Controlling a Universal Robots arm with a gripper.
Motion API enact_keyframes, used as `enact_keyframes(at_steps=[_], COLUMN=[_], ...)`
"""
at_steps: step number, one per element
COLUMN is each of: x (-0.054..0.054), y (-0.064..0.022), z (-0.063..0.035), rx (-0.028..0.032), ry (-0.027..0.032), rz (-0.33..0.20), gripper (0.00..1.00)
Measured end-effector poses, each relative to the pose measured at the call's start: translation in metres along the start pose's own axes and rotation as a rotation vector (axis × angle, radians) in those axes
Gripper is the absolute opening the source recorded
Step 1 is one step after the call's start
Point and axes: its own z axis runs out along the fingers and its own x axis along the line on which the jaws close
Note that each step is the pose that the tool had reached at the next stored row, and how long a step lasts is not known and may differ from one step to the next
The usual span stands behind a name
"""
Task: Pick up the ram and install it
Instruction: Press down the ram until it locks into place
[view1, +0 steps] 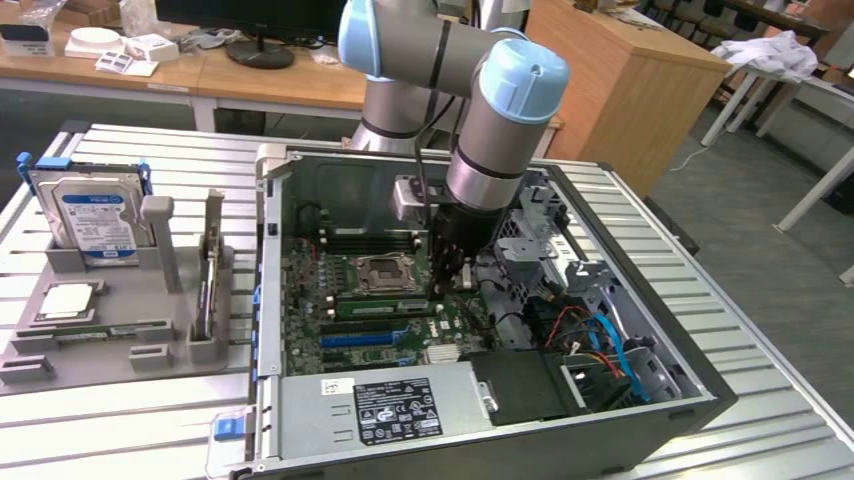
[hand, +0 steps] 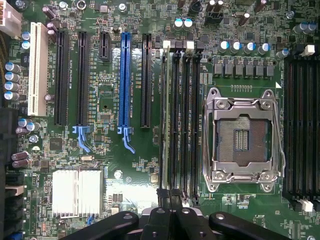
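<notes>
The ram (view1: 380, 305) stands in a motherboard slot beside the CPU socket (hand: 243, 137); gripper (hand: 170, 216) fingers pressed together above one end (light, stiff, fragile: grip its edges).

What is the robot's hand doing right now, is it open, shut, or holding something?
Hand: shut, down inside the open computer case, over the green motherboard's black memory slots; it grips no memory stick.

A grey floor (view1: 747, 200) surrounds a ribbed metal table (view1: 761, 330). Behind it stand a wooden desk (view1: 267, 85) holding a monitor base (view1: 260, 52), and a tall wooden cabinet (view1: 641, 90).
</notes>
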Motion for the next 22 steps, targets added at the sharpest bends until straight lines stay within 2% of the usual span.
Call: enact_keyframes(at_steps=[22], x=[0.0002], y=[-0.0001], z=[0.0028], rx=[0.0004], ry=[0.0003], rz=[0.000], gripper=[0.11])
